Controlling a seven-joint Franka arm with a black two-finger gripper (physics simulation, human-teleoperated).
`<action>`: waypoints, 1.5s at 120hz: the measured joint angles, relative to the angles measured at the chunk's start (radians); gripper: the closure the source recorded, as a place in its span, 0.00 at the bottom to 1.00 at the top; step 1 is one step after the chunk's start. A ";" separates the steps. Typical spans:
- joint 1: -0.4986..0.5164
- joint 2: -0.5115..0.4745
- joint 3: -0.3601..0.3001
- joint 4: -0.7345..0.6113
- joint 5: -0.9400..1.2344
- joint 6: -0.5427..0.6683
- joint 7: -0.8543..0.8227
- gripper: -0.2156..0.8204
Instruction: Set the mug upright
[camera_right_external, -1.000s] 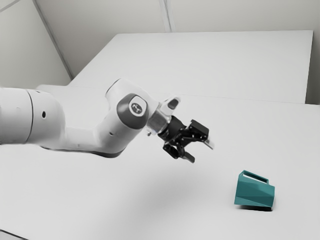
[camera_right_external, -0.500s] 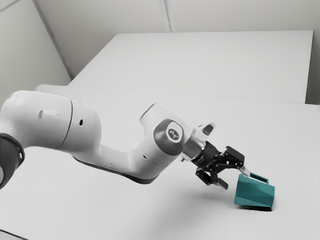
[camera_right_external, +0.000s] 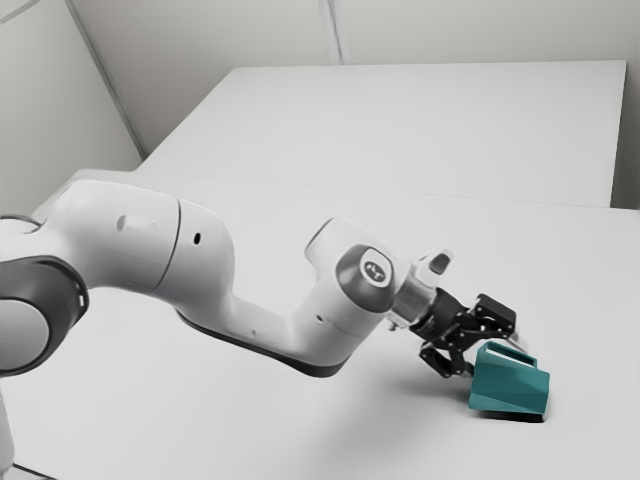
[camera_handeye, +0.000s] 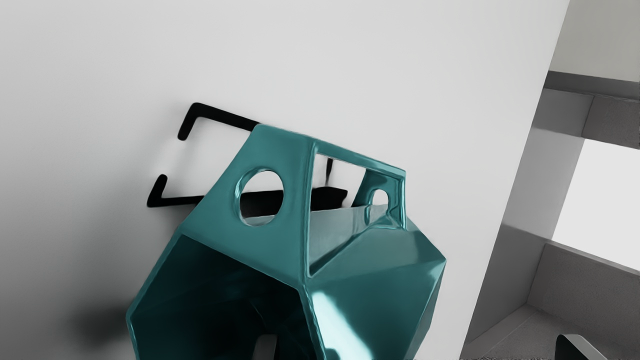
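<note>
While the teal mug (camera_right_external: 512, 386) lies tipped as before, the hand (camera_right_external: 496, 359) has moved closer, spread wide

On my exterior view, a pale tabletop (camera_right_external: 600, 300) lies under soft light, a broad whitish panel (camera_right_external: 430, 120) beyond it, grey walls (camera_right_external: 50, 90) behind. My wrist view catches darker grey surfaces (camera_handeye: 590, 300) and a bright white patch (camera_handeye: 600, 200) past the tabletop's edge.

Tabletop (camera_right_external: 580, 280): wht., lower pt. of ext. view
Panel (camera_right_external: 430, 125): wht., upper ctr.
Wall (camera_right_external: 45, 95): lt. gry., upper L
</note>
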 joint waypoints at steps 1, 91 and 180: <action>0.000 0.002 -0.001 0.001 -0.001 0.000 0.000 0.21; 0.001 -0.039 -0.039 0.026 -0.029 0.001 0.027 0.95; 0.182 -0.413 0.191 -0.069 0.706 -0.367 -0.016 0.97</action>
